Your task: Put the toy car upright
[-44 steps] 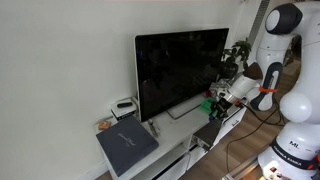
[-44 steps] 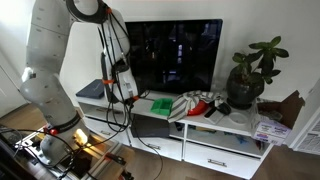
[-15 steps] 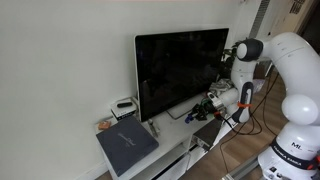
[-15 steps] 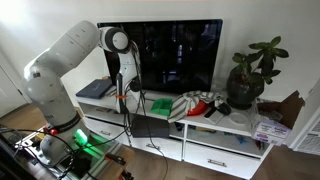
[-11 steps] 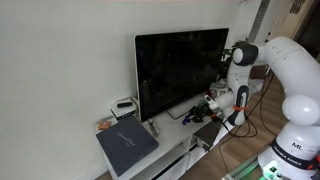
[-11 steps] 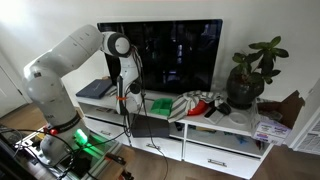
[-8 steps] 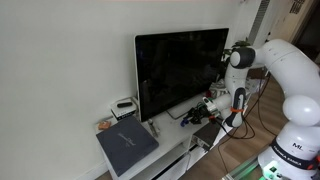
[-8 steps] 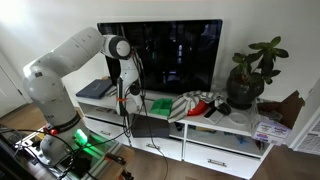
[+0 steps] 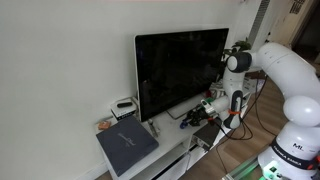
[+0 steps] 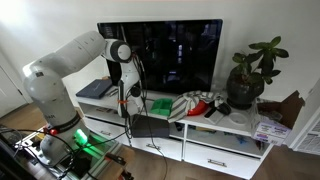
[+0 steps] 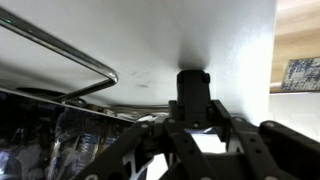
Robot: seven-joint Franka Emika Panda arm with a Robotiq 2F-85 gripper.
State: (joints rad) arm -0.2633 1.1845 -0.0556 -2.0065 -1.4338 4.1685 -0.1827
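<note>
The tray [image 10: 160,105] is a small bright green plastic thing on the white console in front of the black TV; in an exterior view only a green bit [image 9: 208,103] shows beside the arm. My gripper [image 10: 127,97] hangs low over the console just to one side of the tray, apart from it, and shows as a dark shape in an exterior view [image 9: 193,116]. In the wrist view my gripper [image 11: 200,148] is partly open over white surface. The tray is out of the wrist view.
The black TV [image 10: 160,55] stands right behind, its metal foot [image 11: 70,55] close to my gripper. A dark grey book [image 9: 127,145] and a small white-and-black box [image 9: 124,106] lie at the console's end. A striped cloth [image 10: 197,102] and a potted plant [image 10: 250,70] stand beyond the tray.
The arm's upper joints have swung over and lowered since 2.9 s ago. The gripper has come down and moved a good way along the console near the tray. The tray has not moved.
</note>
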